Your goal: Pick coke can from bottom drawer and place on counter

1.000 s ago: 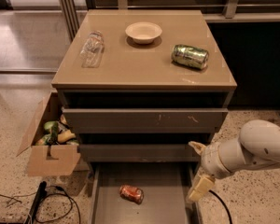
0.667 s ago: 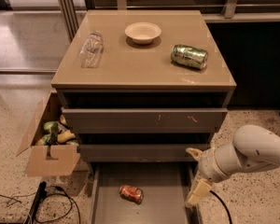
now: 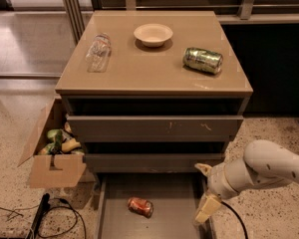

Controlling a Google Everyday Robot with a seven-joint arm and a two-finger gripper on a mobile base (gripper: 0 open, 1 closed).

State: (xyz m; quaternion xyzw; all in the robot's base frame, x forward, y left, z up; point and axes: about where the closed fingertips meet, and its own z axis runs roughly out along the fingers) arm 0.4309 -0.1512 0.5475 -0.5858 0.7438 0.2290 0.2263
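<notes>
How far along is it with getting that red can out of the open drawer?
Done: the bottom drawer is pulled open. In hand: the gripper hangs open at the drawer's right edge, apart from the coke can, which lies on its side on the drawer floor. Left: grasp the can, lift it and set it on the counter.

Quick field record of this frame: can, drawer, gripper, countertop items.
coke can: on its side in the bottom drawer, not grasped
bottom drawer: open
gripper: open, empty, over the drawer's right edge, right of the can
counter: holds bowl, green can, clear bottle
cardboard box: on the floor, left side
</notes>
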